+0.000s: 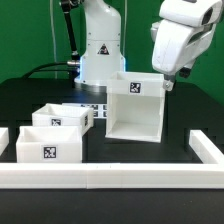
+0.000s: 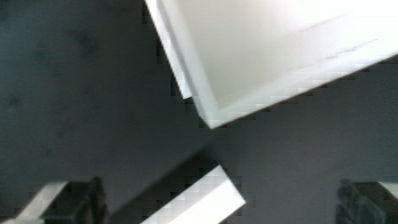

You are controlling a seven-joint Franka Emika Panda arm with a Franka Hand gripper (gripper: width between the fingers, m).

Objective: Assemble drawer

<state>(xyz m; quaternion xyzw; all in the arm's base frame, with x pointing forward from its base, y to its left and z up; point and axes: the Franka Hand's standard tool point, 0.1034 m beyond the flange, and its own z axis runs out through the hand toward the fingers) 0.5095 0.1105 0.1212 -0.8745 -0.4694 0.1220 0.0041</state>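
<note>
The drawer's large white casing (image 1: pixel 135 108) stands right of the table's middle, its open side toward the front, with a tag on its upper face. Two shallow white trays lie at the exterior view's left, one behind (image 1: pixel 60 118) and one in front (image 1: pixel 48 145), each tagged. My gripper (image 1: pixel 167 86) hangs just right of the casing's upper right corner, touching nothing. In the wrist view the gripper (image 2: pixel 217 205) is open and empty, its dark fingers (image 2: pixel 71 200) far apart. A white casing panel (image 2: pixel 285 50) lies beyond them, and a white edge (image 2: pixel 192 200) shows between them.
Long low white border rails run along the front (image 1: pixel 110 177) and both sides (image 1: pixel 205 148) of the black table. The marker board (image 1: pixel 95 108) lies flat between the trays and the casing. The robot base (image 1: pixel 100 50) and cables stand at the back.
</note>
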